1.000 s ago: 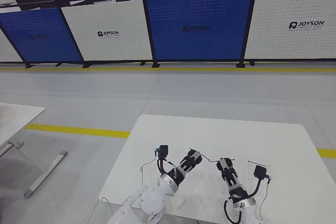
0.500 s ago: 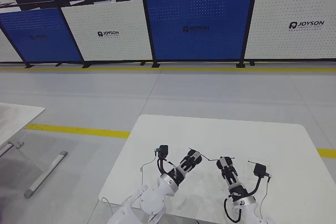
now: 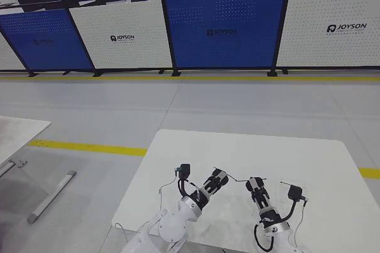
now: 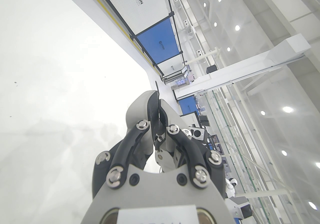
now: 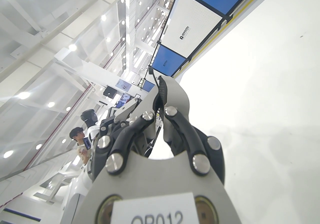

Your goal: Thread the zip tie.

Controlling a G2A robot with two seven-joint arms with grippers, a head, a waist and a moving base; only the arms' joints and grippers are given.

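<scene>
Here, over the 6 o'clock side of the smooth white round-cornered table (image 3: 291, 152), the left gripper (image 4: 157, 103) presses its ribbed black pads (image 4: 152, 112) together on a thin black plastic zip tie (image 4: 157, 89), whose tip pokes out. At its 3 o'clock, the right gripper (image 5: 160, 86) is clamped on the tie's other end, its small square head protruding.
</scene>
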